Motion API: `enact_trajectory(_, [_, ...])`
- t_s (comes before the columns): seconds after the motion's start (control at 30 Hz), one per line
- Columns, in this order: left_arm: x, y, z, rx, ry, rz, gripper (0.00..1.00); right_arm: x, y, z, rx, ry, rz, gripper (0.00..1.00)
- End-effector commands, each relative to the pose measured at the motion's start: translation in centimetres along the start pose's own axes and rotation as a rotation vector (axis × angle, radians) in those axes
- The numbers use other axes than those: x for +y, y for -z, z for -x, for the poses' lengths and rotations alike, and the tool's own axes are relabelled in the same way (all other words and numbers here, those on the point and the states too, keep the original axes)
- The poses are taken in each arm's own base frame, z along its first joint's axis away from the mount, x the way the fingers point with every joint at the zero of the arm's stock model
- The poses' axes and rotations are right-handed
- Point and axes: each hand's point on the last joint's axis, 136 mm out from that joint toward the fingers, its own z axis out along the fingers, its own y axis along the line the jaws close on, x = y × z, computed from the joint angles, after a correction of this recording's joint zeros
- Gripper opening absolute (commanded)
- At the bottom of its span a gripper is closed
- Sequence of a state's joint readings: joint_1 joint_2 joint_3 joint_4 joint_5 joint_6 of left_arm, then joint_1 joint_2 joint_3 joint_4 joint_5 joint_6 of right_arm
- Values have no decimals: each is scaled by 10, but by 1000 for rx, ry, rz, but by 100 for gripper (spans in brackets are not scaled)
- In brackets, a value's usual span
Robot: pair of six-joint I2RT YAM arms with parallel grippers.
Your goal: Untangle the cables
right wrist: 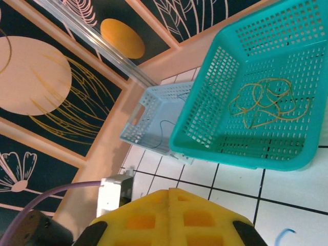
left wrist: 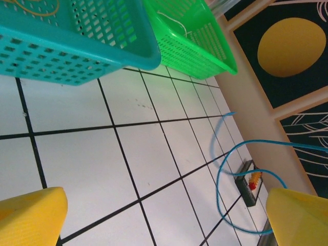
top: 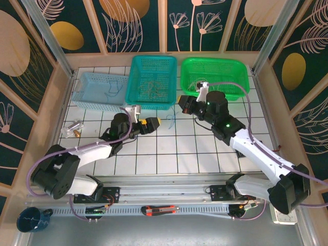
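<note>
Now, from above: your left arm [top: 87,150] runs low from its base at 7 o'clock toward the table centre, and the left gripper [top: 155,123] points to 3 o'clock. Its yellow fingers [left wrist: 31,218] stand wide apart with nothing between them, the blue cable looping over the tile beyond. Your right arm [top: 256,151] climbs from 5 o'clock toward 12 with the elbow bent. The right gripper [top: 182,104] is aimed at 9 o'clock, just in front of the green basket [top: 236,69]. Its yellow pads [right wrist: 169,220] are pressed together, and the blue cable hangs from them.

Cables:
- The blue cable [top: 170,122] hangs from the right gripper toward the tiles between the two grippers, looping over the grid lines.
- The brownish-yellow cables [right wrist: 266,102] are curled in the teal basket [top: 138,97].
- A whitish cable [left wrist: 171,20] lies in the green basket.
- A thin dark wire [right wrist: 161,128] lies in the light-blue basket [top: 87,97].

Edges and room:
- The three baskets line the 12 o'clock edge, the light-blue one tucked against the teal one.
- Frame walls close off 9 and 3 o'clock.
- Open tile lies at 6 o'clock, between the arms and their bases.
</note>
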State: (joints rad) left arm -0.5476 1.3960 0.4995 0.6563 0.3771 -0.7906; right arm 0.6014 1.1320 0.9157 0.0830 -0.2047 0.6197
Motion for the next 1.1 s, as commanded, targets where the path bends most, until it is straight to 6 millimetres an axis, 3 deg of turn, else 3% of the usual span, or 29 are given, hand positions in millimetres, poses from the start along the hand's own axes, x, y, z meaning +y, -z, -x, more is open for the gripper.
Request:
enact_trajectory(0.0, [-15, -4, 5, -3, 16, -94, 98, 24, 11, 18, -34, -16, 71, 0])
enact_trajectory(0.23, [-21, -12, 2, 21, 59, -155, 94, 39, 12, 25, -41, -32, 135, 0])
enact_trajectory(1.07, [-31, -31, 10, 19, 229, -263, 97, 88, 14, 21, -2, -2, 322, 0])
